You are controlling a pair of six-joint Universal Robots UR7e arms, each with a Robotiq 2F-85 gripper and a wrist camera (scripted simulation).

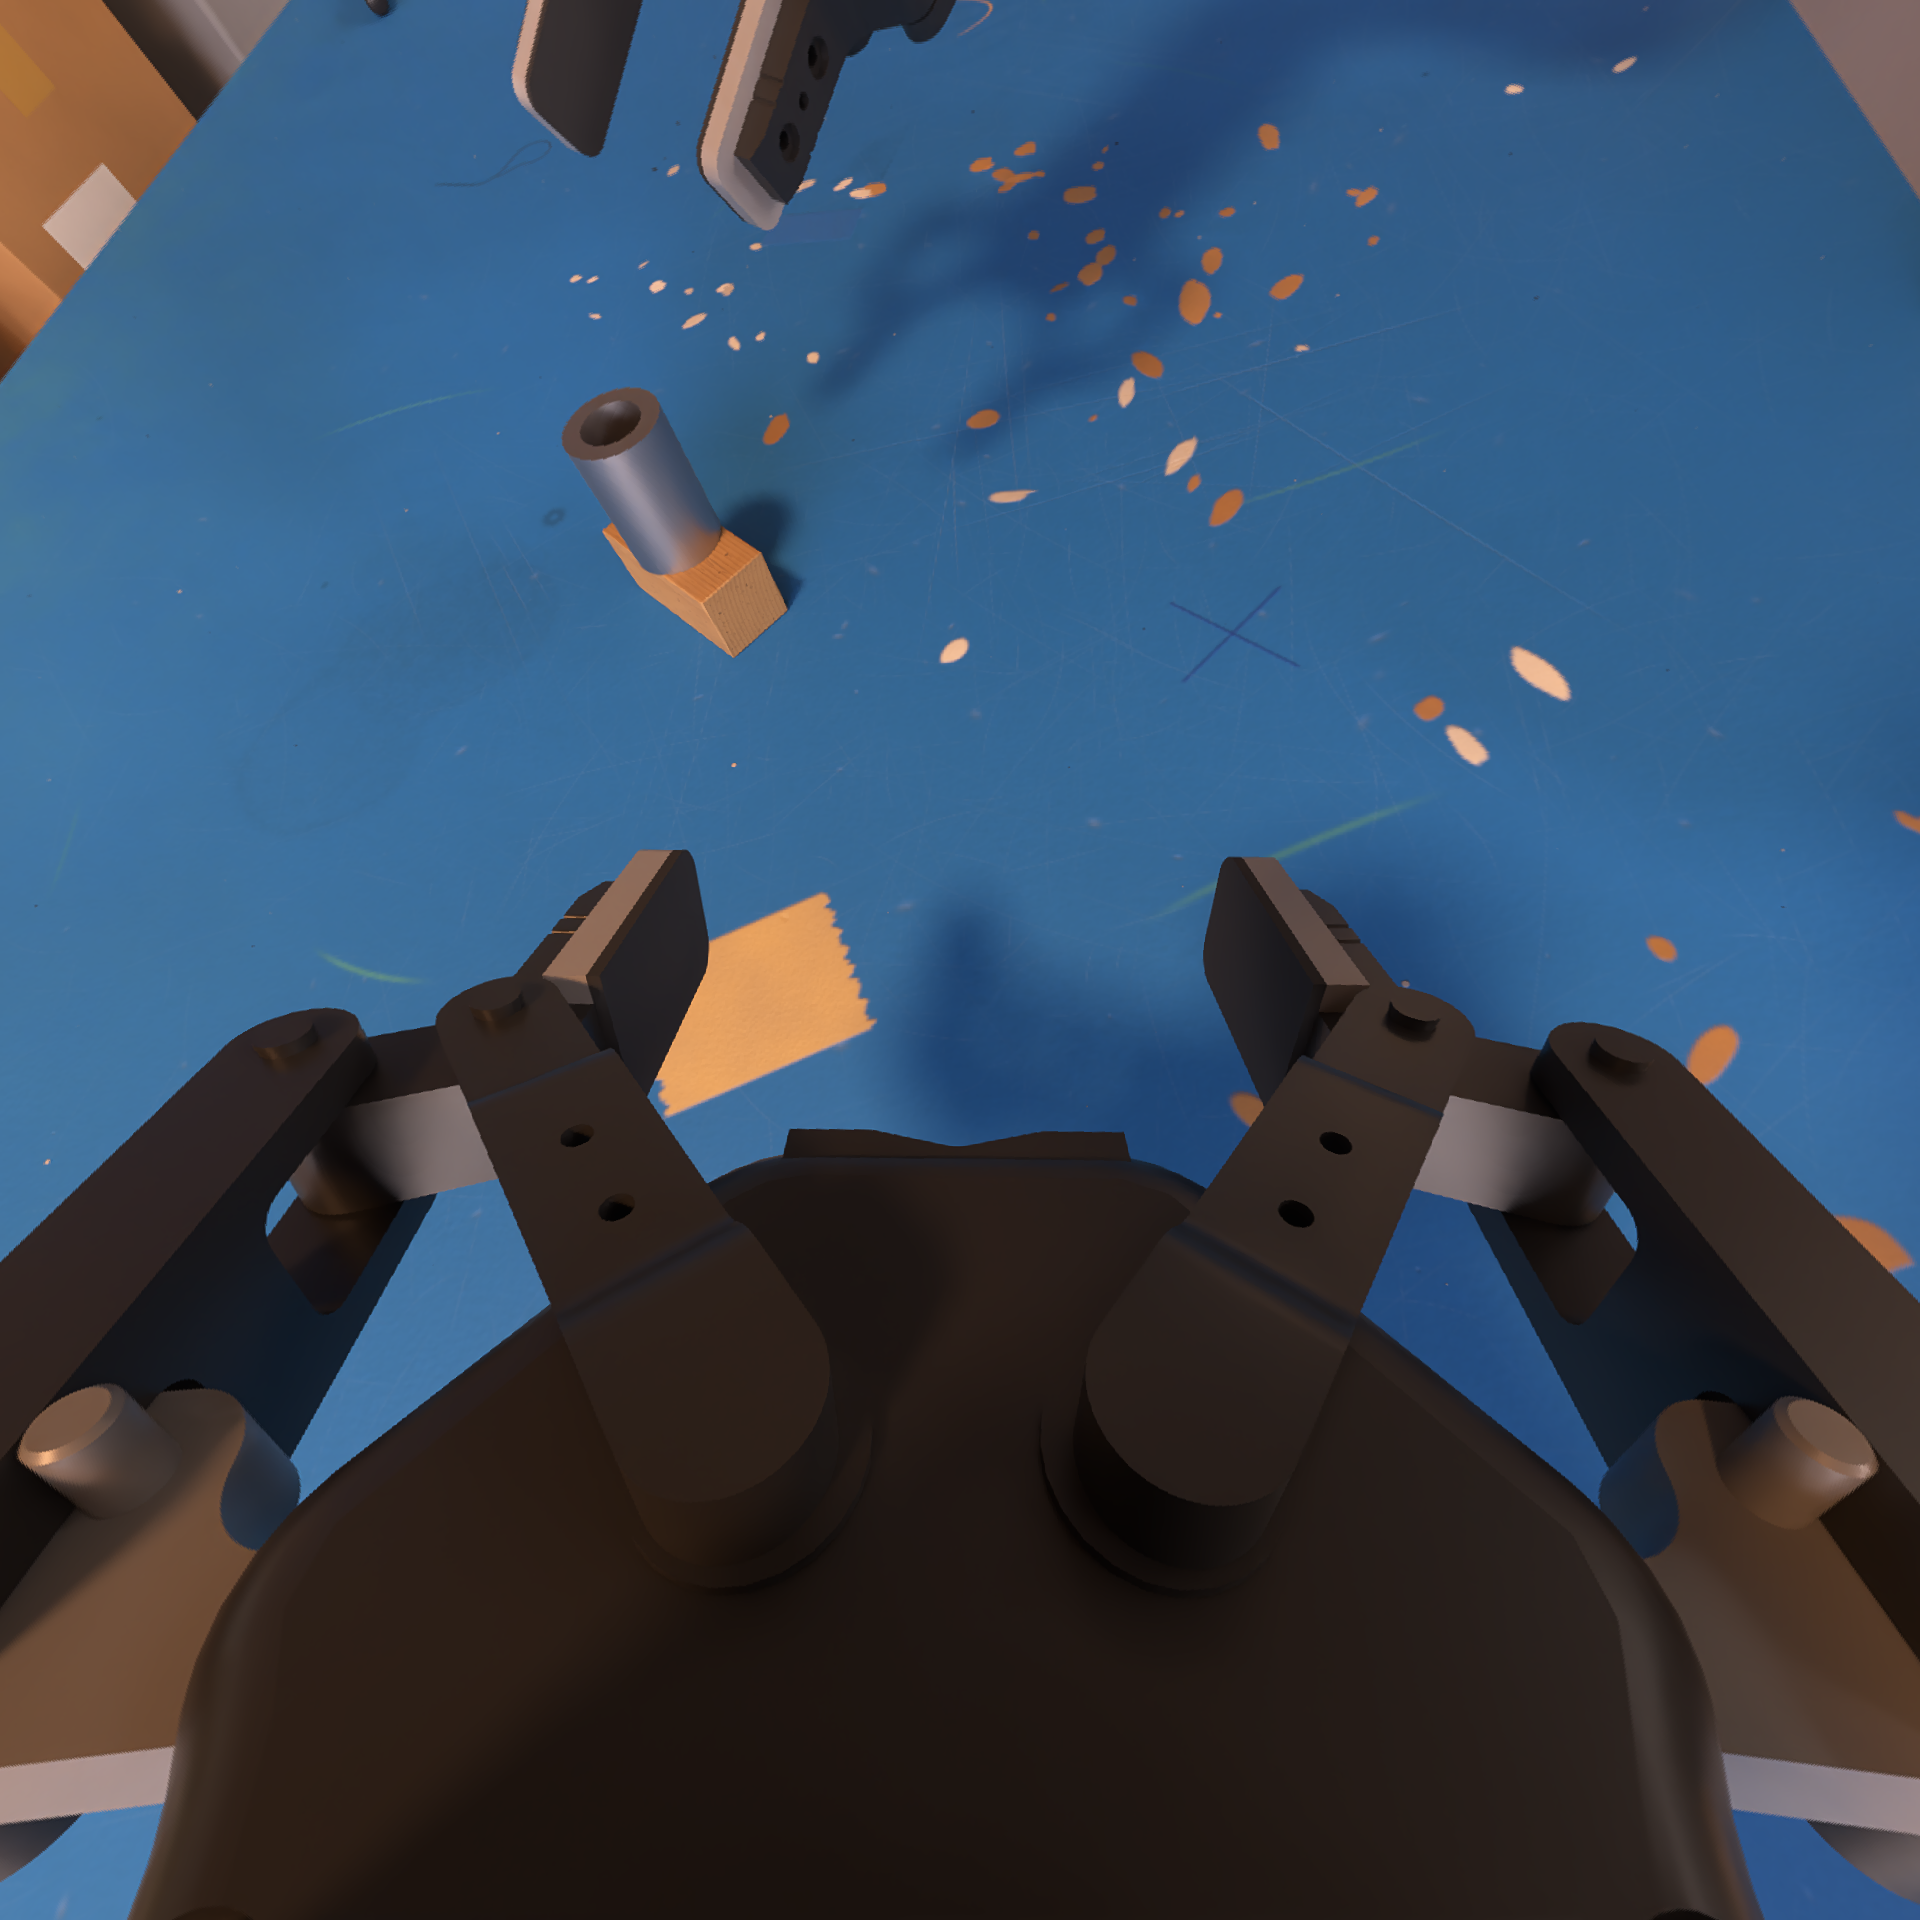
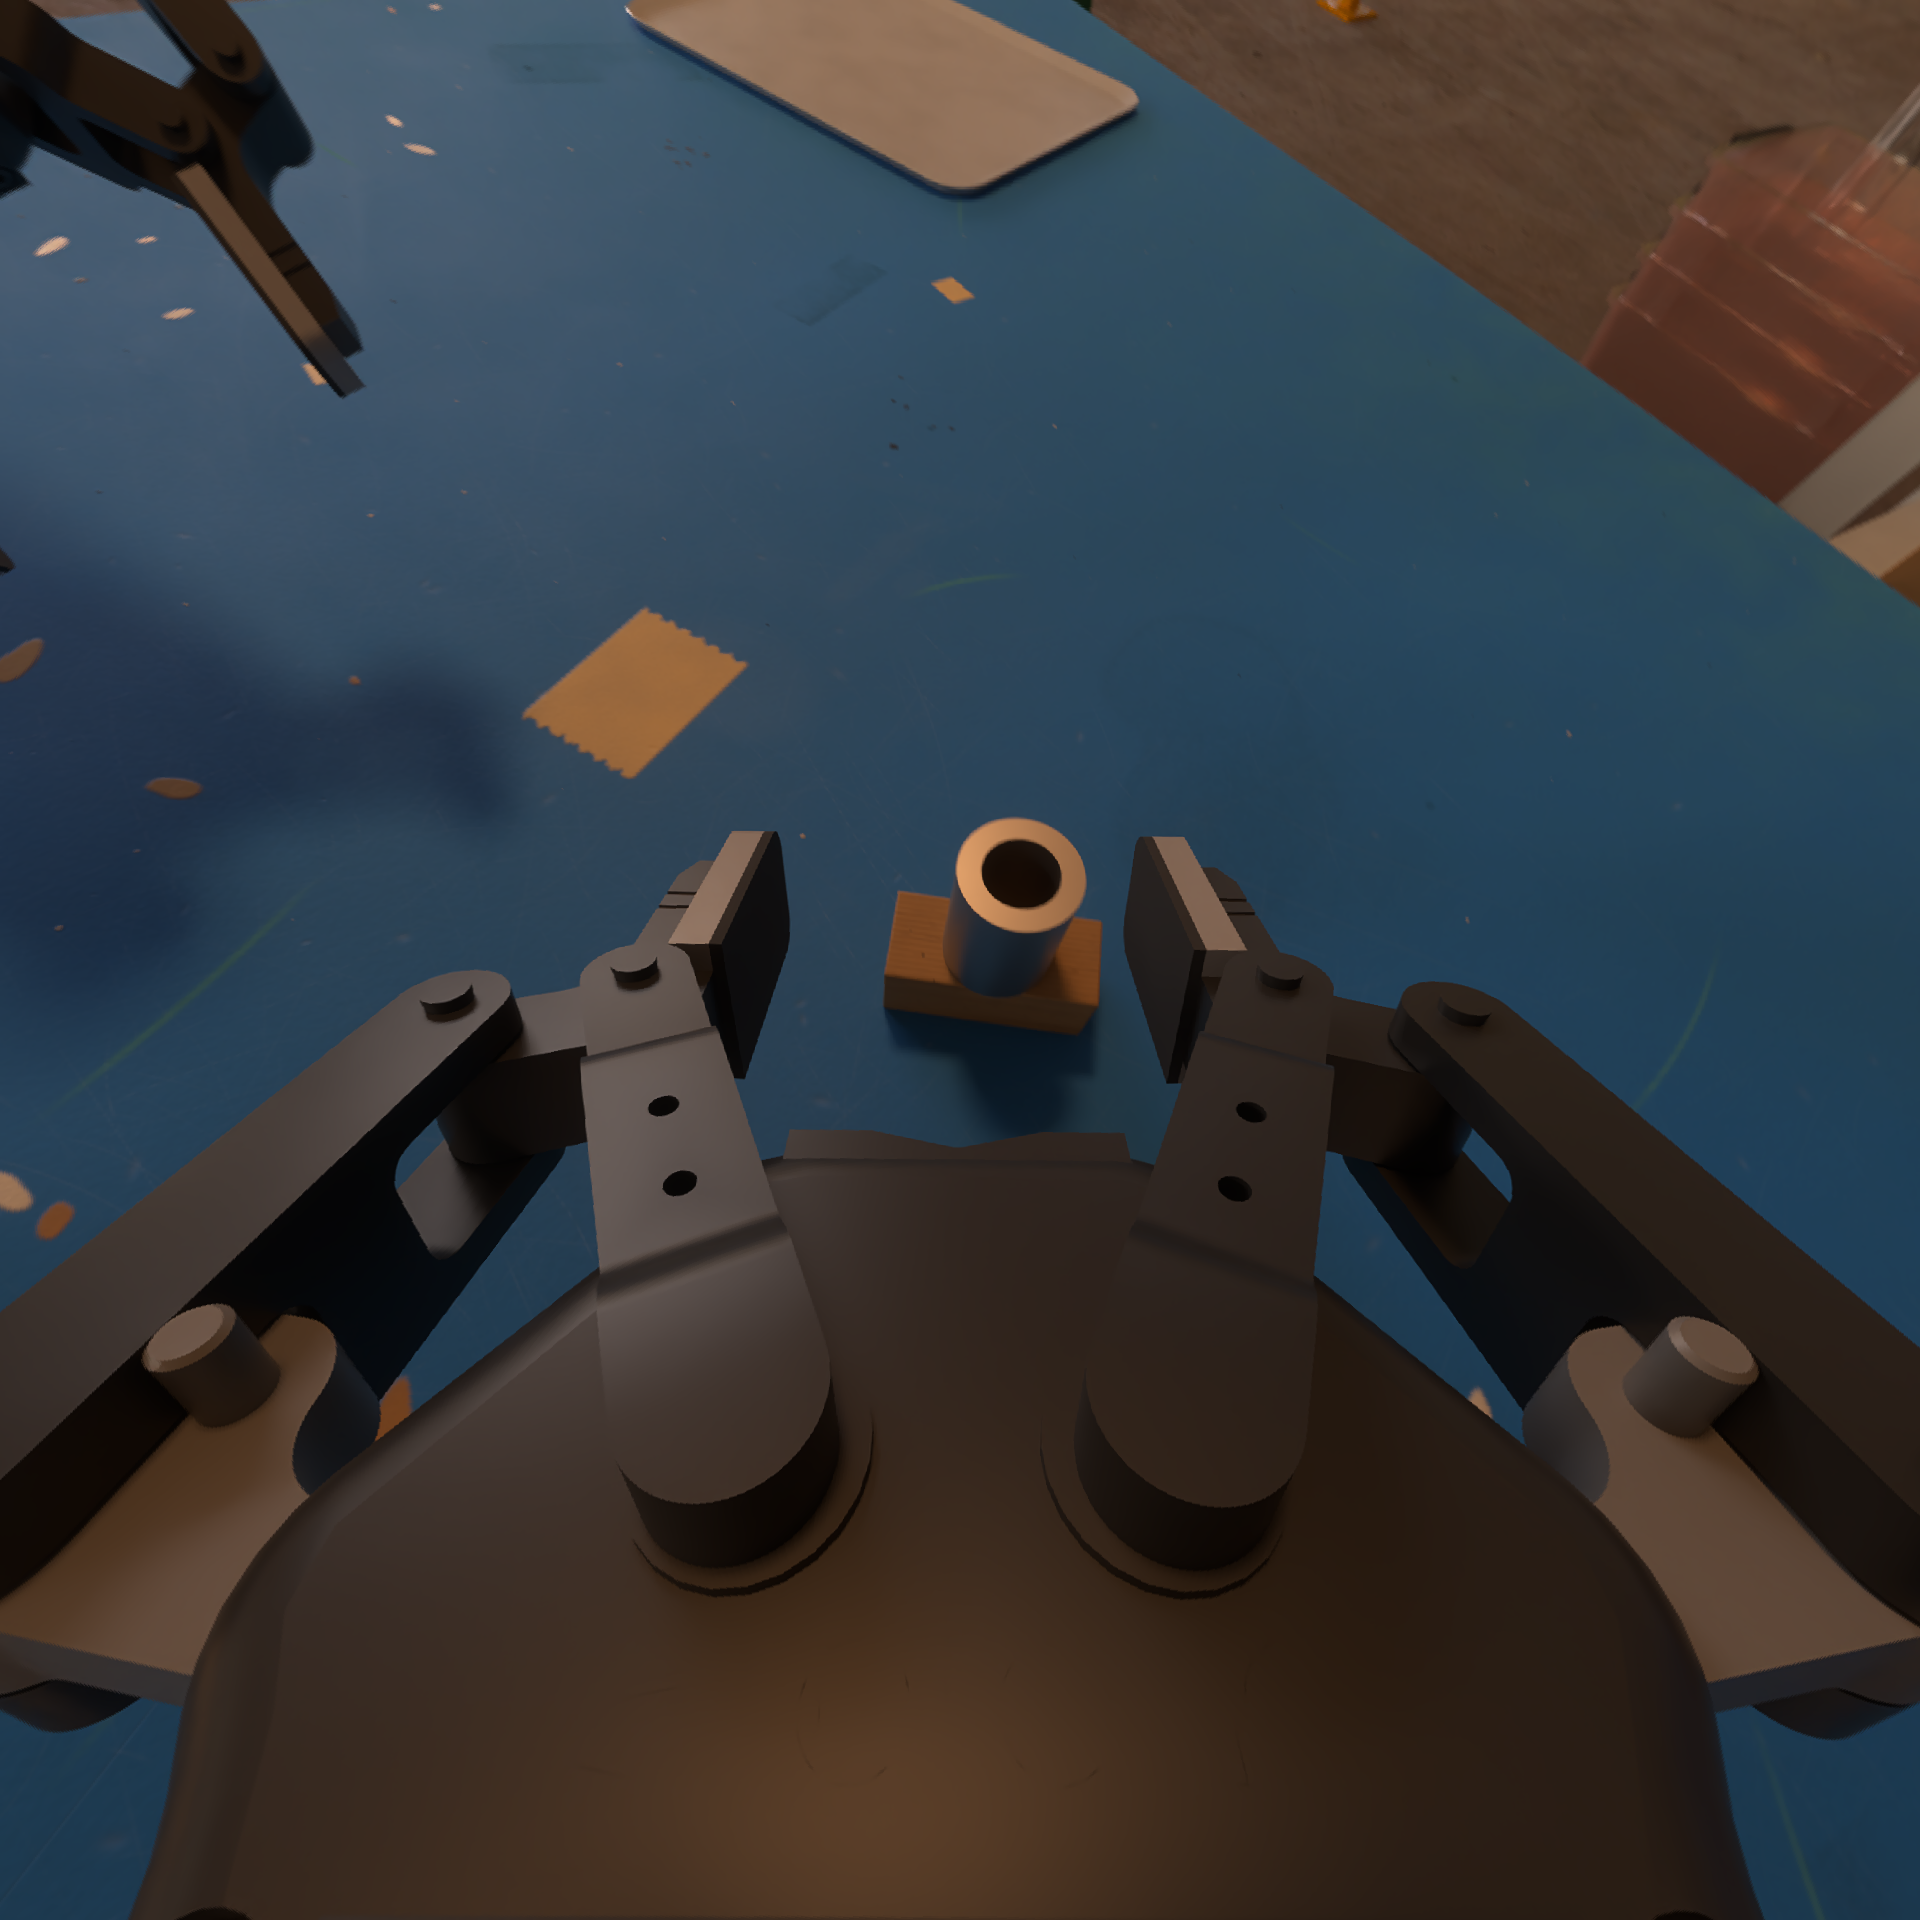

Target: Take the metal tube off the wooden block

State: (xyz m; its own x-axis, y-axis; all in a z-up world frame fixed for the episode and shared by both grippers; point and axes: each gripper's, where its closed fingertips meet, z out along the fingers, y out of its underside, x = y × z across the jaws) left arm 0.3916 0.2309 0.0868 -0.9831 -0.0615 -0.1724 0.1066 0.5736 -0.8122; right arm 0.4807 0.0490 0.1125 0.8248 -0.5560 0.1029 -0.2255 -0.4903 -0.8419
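A short grey metal tube [image 2: 1003,920] stands upright on a small wooden block [image 2: 1070,987] on the blue table. My right gripper [image 2: 956,940] is open above them, with the tube between the lines of its fingers and not touched. In the left wrist view the tube [image 1: 644,488] and block [image 1: 727,597] sit far ahead to the left. My left gripper [image 1: 956,956] is open and empty, well away from them. The right gripper [image 1: 665,114] shows at the top of that view, above the tube.
A flat grey tray [image 2: 894,83] lies at the far side of the table. A tan strip of tape [image 2: 634,691] is stuck to the table [image 2: 1351,675] and also shows in the left wrist view [image 1: 764,1003]. Orange flecks dot the surface. The table edge runs along the right.
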